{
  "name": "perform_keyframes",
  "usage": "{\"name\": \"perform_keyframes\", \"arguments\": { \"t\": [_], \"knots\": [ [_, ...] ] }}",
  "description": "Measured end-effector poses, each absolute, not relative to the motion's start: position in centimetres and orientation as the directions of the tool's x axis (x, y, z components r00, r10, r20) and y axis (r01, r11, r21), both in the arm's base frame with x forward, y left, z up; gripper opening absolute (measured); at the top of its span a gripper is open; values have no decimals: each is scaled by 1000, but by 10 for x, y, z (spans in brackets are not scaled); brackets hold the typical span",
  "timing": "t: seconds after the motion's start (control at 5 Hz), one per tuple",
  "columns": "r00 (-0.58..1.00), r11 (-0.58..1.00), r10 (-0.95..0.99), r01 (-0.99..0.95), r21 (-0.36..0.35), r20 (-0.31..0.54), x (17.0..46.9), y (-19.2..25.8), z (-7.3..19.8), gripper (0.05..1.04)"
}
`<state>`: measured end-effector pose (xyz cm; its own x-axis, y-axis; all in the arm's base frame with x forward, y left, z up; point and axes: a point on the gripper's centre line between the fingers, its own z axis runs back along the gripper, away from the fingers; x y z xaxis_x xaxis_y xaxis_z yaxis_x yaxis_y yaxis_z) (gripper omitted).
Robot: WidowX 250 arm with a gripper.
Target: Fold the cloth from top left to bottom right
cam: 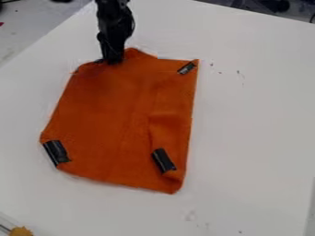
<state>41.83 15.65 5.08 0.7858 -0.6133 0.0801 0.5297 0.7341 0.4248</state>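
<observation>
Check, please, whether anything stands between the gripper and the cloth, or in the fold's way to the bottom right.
Nothing visible stands between the gripper and the orange cloth at its upper edge. Toward the bottom right, only a black strip lies on it, near the corner.

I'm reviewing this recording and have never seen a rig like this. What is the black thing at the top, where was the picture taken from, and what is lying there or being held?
The black thing is a robot arm, entering from the top edge. Its gripper, the part that grasps, is at the cloth's top edge, towards the upper left. There is just one picture, from a fixed camera looking down at a slant. The orange cloth lies on a white table, with black strips near its lower left, lower right and upper right corners. I can't tell whether the gripper has hold of the cloth or only touches it.
</observation>
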Motion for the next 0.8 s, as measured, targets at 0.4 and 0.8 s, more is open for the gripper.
{"name": "perform_keyframes", "arguments": {
  "t": [0.4, 0.8],
  "knots": [
    [770, 645, -637, 507, 572, 37, 389, 105, 118, 66],
    [807, 691, -588, 472, 548, 46, 330, 25, 113, 64]
  ]
}}
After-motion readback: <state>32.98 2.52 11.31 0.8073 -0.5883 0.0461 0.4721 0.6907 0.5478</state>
